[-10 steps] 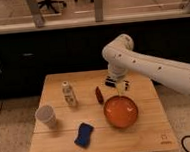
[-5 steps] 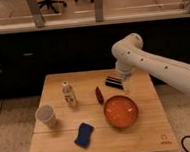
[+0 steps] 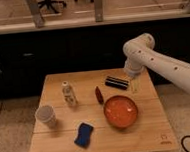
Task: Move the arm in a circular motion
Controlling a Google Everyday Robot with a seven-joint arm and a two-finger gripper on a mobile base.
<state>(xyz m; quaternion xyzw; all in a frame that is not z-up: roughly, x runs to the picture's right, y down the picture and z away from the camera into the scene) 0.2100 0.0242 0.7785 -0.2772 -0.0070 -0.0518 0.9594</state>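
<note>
The arm (image 3: pixel 160 64) bends down; its hand (image 3: pixel 134 86) hangs beside the orange bowl (image 3: pixel 120 112).

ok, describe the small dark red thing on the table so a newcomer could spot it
On the wooden table, look just up-left of the orange bowl, right of the small white bottle. The dark red object is slim and pointed, unlike the flat black bar behind it, near the arm and gripper.
</note>
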